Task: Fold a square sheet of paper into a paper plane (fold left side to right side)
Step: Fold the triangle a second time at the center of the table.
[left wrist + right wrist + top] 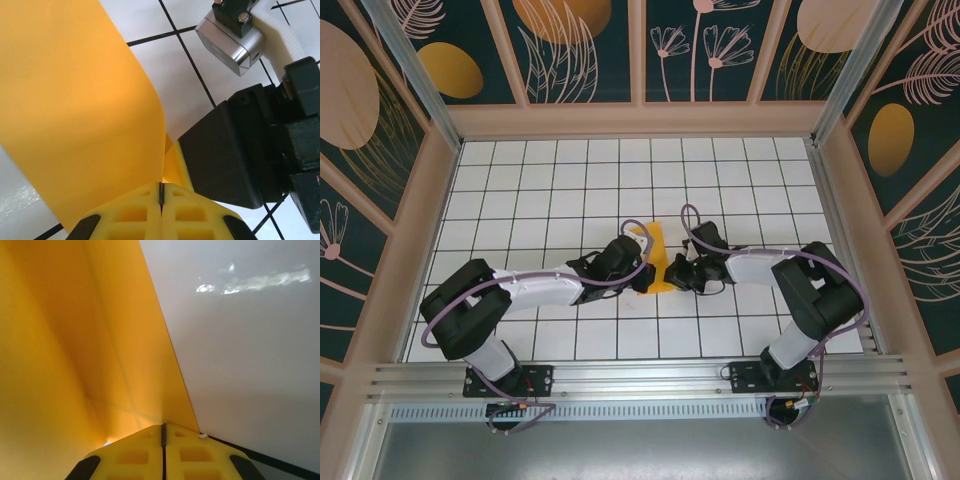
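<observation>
Sheet (75, 100): bowed, pinched at both jaws.
Left gripper (161, 192): arm stretched inward, jaws clamped on sheet.
Right gripper (163, 432): arm stretched inward, likewise clamped.

The left arm (525, 292) and right arm (790, 285) have black joints and white forearm shells. A grey-purple cable (685, 222) loops along each, and each stands on a black base plate (508, 381). The left hand (161, 192) and right hand (163, 432) have yellow fingers (132, 214) moulded with square hollows. A silver block (227, 40) bearing a dark screw sits at the right wrist.
</observation>
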Robot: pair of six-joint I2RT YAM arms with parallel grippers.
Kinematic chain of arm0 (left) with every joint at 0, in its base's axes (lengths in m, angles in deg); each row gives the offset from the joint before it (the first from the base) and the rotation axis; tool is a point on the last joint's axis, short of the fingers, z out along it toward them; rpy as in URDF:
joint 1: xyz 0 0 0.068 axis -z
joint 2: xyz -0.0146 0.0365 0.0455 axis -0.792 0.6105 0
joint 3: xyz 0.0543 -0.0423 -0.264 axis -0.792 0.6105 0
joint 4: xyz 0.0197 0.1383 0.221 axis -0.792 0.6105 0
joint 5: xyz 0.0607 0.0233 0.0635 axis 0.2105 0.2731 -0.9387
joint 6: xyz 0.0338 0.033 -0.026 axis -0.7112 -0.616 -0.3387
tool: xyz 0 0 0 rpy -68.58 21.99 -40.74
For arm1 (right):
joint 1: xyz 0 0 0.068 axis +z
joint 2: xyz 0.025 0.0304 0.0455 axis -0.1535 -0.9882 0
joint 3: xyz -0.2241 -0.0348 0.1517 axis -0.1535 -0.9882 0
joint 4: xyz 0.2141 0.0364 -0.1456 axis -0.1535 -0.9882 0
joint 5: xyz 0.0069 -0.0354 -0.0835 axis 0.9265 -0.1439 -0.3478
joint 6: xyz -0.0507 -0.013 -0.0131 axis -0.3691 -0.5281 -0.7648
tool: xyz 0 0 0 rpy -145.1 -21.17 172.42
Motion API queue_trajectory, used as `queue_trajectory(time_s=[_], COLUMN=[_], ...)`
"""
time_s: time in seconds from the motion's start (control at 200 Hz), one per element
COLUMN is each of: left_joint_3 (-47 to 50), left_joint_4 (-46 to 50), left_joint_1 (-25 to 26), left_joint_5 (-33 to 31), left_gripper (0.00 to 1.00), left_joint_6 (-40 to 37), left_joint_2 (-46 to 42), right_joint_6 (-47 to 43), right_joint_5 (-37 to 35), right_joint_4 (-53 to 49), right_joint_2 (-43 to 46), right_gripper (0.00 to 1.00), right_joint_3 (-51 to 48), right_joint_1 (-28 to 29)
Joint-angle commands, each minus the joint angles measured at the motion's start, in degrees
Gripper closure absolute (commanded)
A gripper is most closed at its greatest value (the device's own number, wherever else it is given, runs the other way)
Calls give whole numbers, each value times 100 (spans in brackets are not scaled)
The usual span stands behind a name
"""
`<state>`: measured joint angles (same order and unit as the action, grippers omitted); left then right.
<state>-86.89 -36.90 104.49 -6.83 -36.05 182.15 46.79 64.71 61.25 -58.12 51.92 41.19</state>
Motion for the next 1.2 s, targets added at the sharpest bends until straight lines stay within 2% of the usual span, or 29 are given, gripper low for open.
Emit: queue_trajectory(time_s=[0.0, 0.34, 1.196], left_joint_3=[61, 64, -183], left_joint_4=[176, 224, 286], left_joint_1=[-113, -512, -809], left_joint_5=[154, 432, 148], left_gripper=[100, 100, 100], left_joint_6=[-186, -481, -903], left_joint_2=[-73, 18, 505], right_joint_6=[-254, -411, -530], right_joint_5=[-304, -313, -309], right_joint_4=[-523, -651, -781], right_joint_2=[-165, -285, -368], right_gripper=[91, 91, 91], right_joint_3=[129, 188, 217], right_joint_1=[42, 69, 78])
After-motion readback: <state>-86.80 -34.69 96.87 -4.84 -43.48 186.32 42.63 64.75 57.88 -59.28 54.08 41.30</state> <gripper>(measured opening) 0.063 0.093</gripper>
